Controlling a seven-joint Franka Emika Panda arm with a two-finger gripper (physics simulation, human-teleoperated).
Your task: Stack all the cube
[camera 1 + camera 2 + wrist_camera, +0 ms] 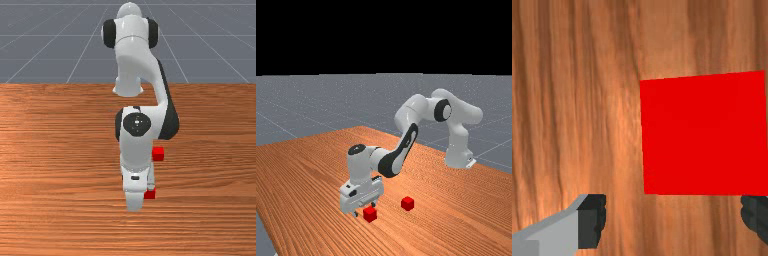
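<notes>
Red cube (370, 214) is sitting just beside the gripper (674, 219), which is standing wide and empty. Another cube (407, 203) is resting on the table (311, 170). Picking up seems to be starting; the gripper is needing to line up with the near cube, which it is partly hiding in the front view.

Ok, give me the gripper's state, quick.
Gripper: open, fingers apart, holding nothing; the nearest red cube is close by but not gripped.

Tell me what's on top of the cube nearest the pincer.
No other cube: its top is bare red. What lies under the cube is covered.
</notes>
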